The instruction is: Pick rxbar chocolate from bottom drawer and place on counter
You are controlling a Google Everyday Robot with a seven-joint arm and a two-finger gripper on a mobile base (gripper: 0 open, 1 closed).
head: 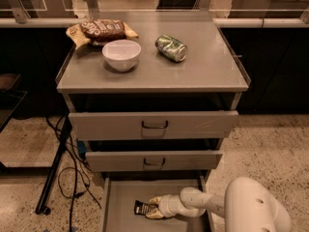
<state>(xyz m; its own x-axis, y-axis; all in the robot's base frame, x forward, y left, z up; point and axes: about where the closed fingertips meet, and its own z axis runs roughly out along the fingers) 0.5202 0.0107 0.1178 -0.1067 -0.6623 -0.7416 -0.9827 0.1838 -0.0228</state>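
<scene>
Camera view: the bottom drawer (118,199) stands pulled out, with the rxbar chocolate (142,208) on its floor near the middle. The gripper (153,208) reaches in from the right, fingers clenched on the bar's right end. Bare drawer floor lies left of the bar. On the counter (207,74), a bowl (121,53) and a snack bag (104,29) sit toward the far left, a can just right of centre toward the far edge, and bare surface runs along the near edge and right side.
</scene>
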